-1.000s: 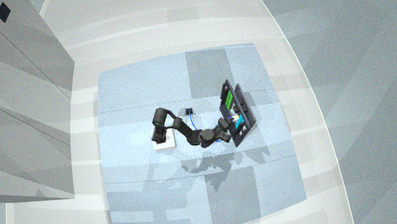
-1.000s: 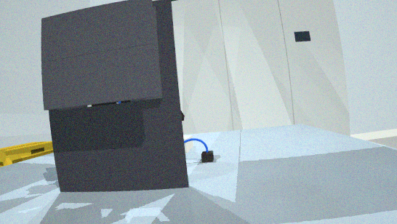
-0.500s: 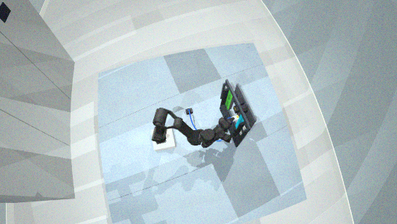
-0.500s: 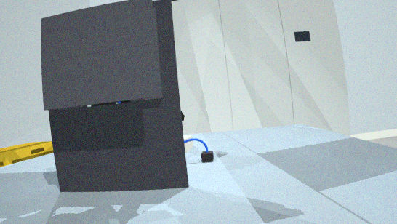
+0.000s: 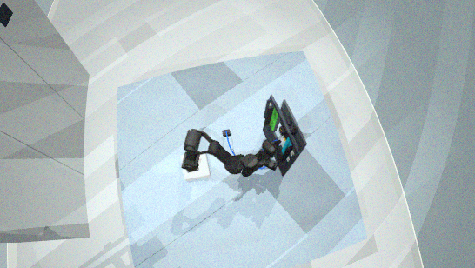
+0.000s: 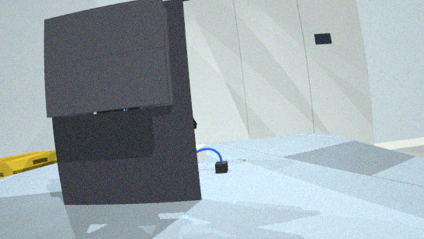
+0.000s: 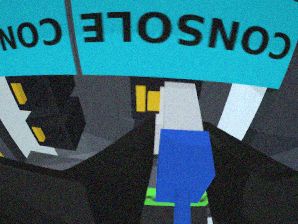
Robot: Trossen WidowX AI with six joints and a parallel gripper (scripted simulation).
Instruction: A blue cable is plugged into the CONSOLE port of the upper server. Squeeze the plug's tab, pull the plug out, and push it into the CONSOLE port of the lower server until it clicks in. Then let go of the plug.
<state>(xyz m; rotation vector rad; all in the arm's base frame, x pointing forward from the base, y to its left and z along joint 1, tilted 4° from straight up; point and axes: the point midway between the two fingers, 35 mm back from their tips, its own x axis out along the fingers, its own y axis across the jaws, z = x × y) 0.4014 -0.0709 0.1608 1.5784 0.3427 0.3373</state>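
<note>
The blue plug [image 7: 185,162] has a pale front end and sits between the black fingers of my gripper [image 7: 176,128], which is shut on it. The plug's front end overlaps the right part of a dark CONSOLE port [image 7: 140,99] with gold contacts, under a cyan CONSOLE label [image 7: 185,42] that reads upside down. How deep the front end sits is hidden, and I cannot tell which server this is. The blue cable [image 7: 183,215] [image 5: 230,147] [image 6: 210,149] runs back from the plug. In the exterior view the rack hides the gripper.
The dark rack [image 5: 299,138] [image 6: 128,182] stands at the arm's reach. Two dark sockets with yellow parts lie left of the port in the wrist view. A black block [image 5: 224,133] [image 6: 221,167] holds the cable's far end. A white base [image 5: 200,170] is under the arm.
</note>
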